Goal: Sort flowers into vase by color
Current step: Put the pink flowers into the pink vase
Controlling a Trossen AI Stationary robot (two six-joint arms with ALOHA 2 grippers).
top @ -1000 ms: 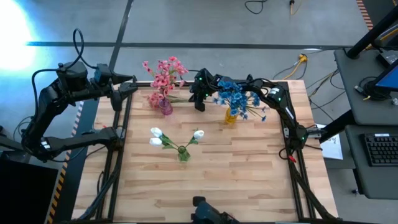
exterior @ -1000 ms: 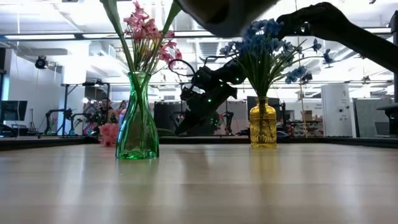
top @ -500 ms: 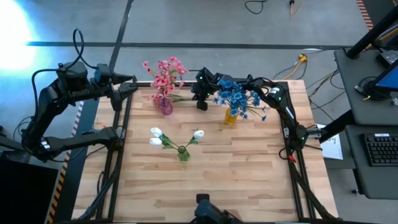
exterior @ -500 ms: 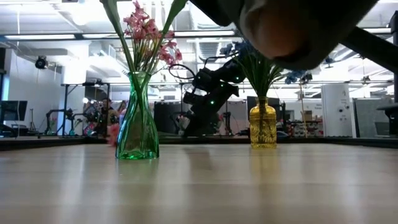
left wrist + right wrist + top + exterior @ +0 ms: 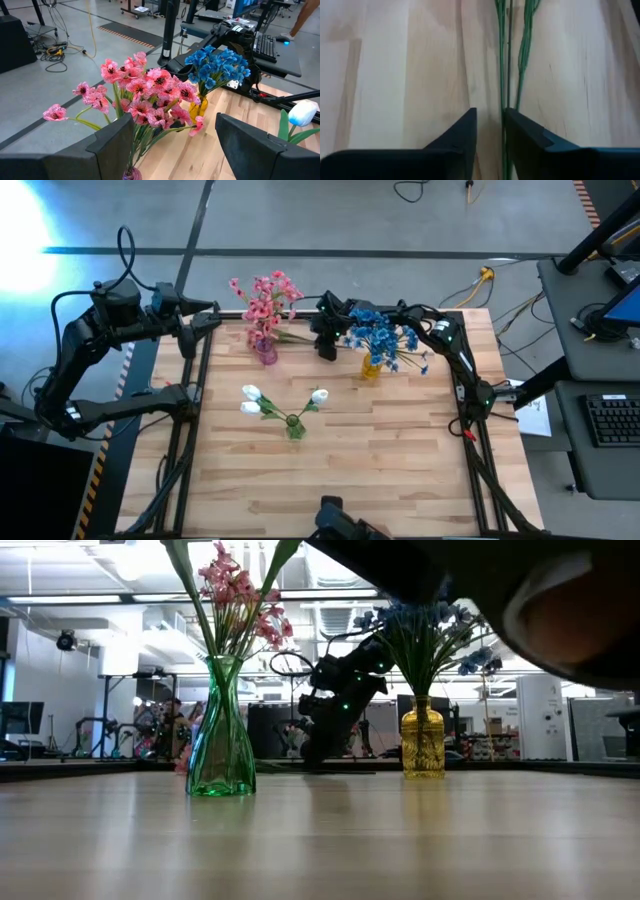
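Observation:
Pink flowers (image 5: 266,298) stand in a small pink vase (image 5: 267,352), blue flowers (image 5: 380,335) in a yellow vase (image 5: 371,368), and white flowers (image 5: 255,400) in a green vase (image 5: 296,428). Loose green stems (image 5: 522,50) lie flat on the wood at the far edge, between the pink and yellow vases. My right gripper (image 5: 490,135) points down at them, open by a narrow gap, with one stem (image 5: 501,100) running into that gap. My left gripper (image 5: 175,142) hangs open above the table's far left corner, with nothing between its fingers. My right gripper comes slanting down from the right with its fingers along the stems. One stem (image 5: 502,117) lies on the table in the gap, close to one finger's (image 5: 525,135) inner face. Whether that finger touches it I cannot tell.
The three vases stand apart in the table's far half. The near half of the wooden table (image 5: 380,470) is bare. A dark blurred shape (image 5: 520,590) hangs close to the low camera and hides the blue blossoms' tops. Black frame rails (image 5: 195,410) run along both sides.
My right gripper has tipped further downward and sunk toward the table by the far edge, between the pink and yellow vases. The dark shape in front of the low camera has shifted across that picture.

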